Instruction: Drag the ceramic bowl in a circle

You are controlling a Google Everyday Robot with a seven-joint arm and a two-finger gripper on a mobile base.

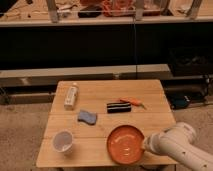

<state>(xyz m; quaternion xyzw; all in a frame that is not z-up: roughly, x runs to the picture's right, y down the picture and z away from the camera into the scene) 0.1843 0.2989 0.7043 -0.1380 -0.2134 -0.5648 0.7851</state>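
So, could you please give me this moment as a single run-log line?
ceramic bowl: upright near front edge of wooden table, right of white cup | pincer: at bowl's right rim

My gripper (pixel 144 145) sits at the right rim of the ceramic bowl (pixel 126 144), on an arm (pixel 176 142) cased in plain off-white. The bowl is orange, glossy inside with pale highlights, darker around its rim. The table (pixel 150 92) under it is light honey wood, striped by plank seams. The cup (pixel 63 141) is whitish. The sponge (pixel 87 117) is dull blue. The block (pixel 119 107) is black, the tool (pixel 133 102) beside it orange. The carton (pixel 71 96) is cream. The floor (pixel 22 125) is speckled grey-beige.
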